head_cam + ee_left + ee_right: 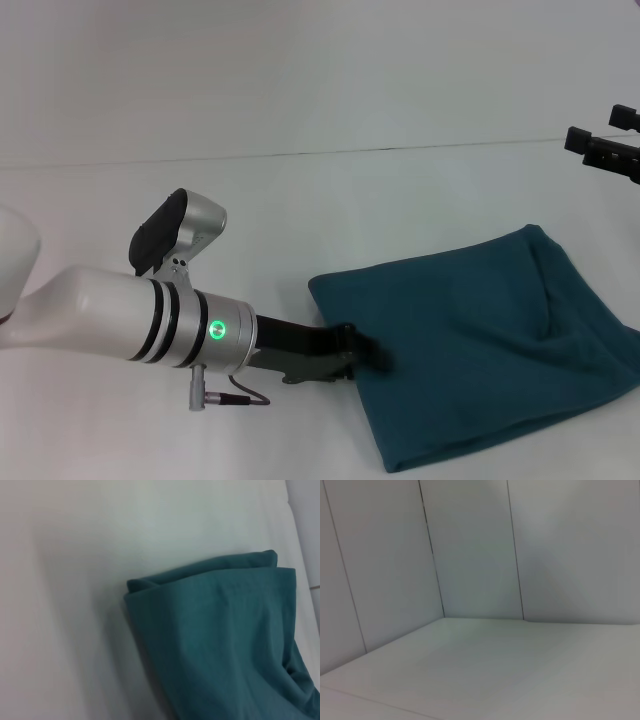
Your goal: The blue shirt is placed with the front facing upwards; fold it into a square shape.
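The left pincer (368, 352), closing on the folded blue shirt (480, 340) at its nine-o'clock edge, could drag layers askew.

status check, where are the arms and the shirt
Left end effector at the near-left edge of the shirt. Right end effector parked far right. Shirt folded, roughly square. Nothing in the way.

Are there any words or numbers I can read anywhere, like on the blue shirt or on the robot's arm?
None can be read.
The blue shirt is folded, and only plain teal cloth shows in the head and left wrist views.
The left gripper at the shirt's near-left edge carries no writing; its arm has just a green light.
The right gripper, raised at the far right, shows no lettering.
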Controlling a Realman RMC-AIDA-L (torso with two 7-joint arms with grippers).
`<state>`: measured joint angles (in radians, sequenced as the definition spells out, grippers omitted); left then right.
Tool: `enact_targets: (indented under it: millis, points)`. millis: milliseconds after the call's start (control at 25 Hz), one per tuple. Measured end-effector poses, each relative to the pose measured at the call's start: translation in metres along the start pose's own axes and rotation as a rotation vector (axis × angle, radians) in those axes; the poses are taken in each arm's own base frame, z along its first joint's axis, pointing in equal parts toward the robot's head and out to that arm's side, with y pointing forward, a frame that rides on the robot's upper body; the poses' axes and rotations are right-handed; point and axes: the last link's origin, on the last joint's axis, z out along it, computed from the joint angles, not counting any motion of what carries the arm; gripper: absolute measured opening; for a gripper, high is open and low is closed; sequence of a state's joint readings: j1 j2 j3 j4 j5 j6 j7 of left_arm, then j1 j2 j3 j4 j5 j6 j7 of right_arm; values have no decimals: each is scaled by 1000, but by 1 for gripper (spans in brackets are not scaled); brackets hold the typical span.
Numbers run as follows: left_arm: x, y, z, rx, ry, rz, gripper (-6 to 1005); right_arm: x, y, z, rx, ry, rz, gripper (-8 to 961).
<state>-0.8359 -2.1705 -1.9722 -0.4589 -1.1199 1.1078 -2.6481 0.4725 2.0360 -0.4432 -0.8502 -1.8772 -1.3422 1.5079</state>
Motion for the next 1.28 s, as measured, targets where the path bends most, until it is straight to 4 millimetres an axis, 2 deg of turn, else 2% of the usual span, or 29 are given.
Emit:
enact_targets:
  millis: [320, 760, 1280]
  points:
    - [1, -2, -1, 0, 15, -6, 176, 0, 0, 0, 1, -3, 1, 926]
    - [1, -8, -5, 6, 36, -15, 61, -1, 2, 3, -5, -5, -3, 927]
    - [4, -40, -44, 30, 149, -49, 51, 0, 12, 27, -18, 25, -59, 927]
